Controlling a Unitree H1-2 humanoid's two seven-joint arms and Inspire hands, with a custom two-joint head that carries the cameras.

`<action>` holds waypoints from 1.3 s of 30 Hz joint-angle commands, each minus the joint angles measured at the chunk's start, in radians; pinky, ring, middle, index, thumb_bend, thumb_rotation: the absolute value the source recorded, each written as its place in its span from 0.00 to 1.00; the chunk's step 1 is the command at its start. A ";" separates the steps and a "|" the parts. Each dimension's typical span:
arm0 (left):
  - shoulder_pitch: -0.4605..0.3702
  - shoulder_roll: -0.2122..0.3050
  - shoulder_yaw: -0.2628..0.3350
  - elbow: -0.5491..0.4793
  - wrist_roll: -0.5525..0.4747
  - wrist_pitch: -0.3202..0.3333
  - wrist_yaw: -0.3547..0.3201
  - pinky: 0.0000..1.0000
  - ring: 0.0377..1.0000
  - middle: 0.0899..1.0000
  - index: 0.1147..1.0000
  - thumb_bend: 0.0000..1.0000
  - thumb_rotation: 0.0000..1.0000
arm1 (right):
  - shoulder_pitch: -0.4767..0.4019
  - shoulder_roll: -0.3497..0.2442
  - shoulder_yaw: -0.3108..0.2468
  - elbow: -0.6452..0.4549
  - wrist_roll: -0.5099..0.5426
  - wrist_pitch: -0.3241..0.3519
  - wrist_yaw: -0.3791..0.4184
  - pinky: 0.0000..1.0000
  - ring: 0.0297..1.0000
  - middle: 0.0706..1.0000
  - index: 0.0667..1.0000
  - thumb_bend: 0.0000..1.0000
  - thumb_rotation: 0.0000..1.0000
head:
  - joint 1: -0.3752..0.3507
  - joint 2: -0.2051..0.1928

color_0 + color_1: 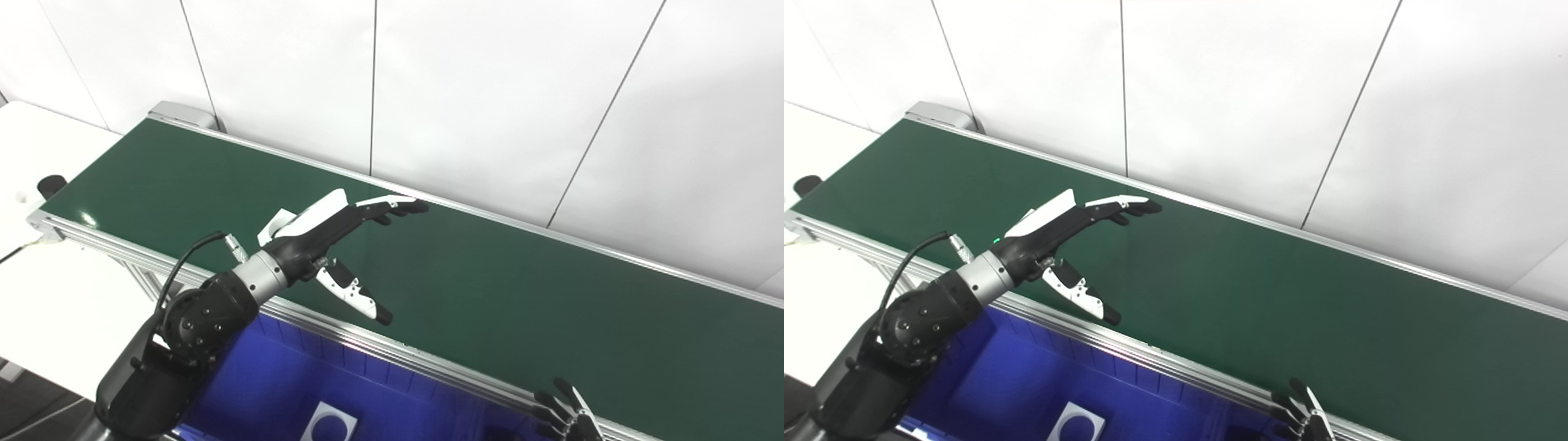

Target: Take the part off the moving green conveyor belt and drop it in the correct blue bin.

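Left robot hand (334,229) hovered over the green conveyor belt (490,288), fingers straight, thumb spread wide, holding nothing. A white part was partly visible on the belt, behind that hand. Blue bin (275,380) sat below & toward the robot from that hand. Right robot hand (566,416) only showed fingertips, apparently spread. Best approach, IMO: keep hand open & low, time the close as the part arrives.

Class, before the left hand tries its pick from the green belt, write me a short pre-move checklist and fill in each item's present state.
1. Part visible on the conveyor belt: ok, a white one partly hidden behind the left hand.
2. Left hand open, thumb spread: ok.
3. Left hand positioned over the belt: ok.
4. Blue bin below the near rail, in view: ok.
5. Right hand clear of the pick area: ok, at the bottom edge.
6. Belt running: cannot tell.
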 commanded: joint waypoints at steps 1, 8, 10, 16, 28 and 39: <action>-0.051 0.037 0.004 0.008 0.040 -0.012 0.005 0.80 0.89 0.88 0.84 0.90 0.06 | -0.012 0.005 -0.003 -0.012 0.011 -0.074 0.002 0.73 0.78 0.81 0.91 0.53 0.41 | 0.001 0.000; -0.101 0.075 -0.020 0.109 0.134 -0.029 0.002 0.83 0.90 0.89 0.83 0.90 0.02 | -0.016 0.008 -0.003 -0.005 0.010 -0.079 0.001 0.73 0.78 0.81 0.91 0.55 0.44 | -0.002 0.000; -0.113 0.081 -0.022 0.134 0.138 -0.032 -0.004 0.84 0.91 0.89 0.83 0.91 0.01 | -0.015 0.009 -0.003 -0.007 0.009 -0.078 0.001 0.73 0.78 0.81 0.91 0.55 0.43 | -0.002 0.001; -0.151 0.109 -0.050 0.184 0.215 -0.025 -0.016 0.85 0.91 0.89 0.84 0.91 0.03 | -0.013 0.010 -0.003 -0.006 0.005 -0.084 0.000 0.72 0.78 0.81 0.91 0.55 0.43 | -0.005 0.003; -0.205 0.148 -0.116 0.321 0.405 -0.105 0.019 0.85 0.88 0.88 0.80 0.91 0.00 | -0.007 0.010 -0.003 -0.015 0.010 -0.078 0.003 0.73 0.78 0.81 0.91 0.56 0.44 | -0.007 0.007; -0.241 0.148 -0.143 0.456 0.500 -0.122 0.039 0.87 0.90 0.88 0.81 0.92 0.03 | -0.002 0.013 0.001 -0.021 0.010 -0.078 0.003 0.72 0.78 0.81 0.91 0.57 0.46 | -0.014 0.011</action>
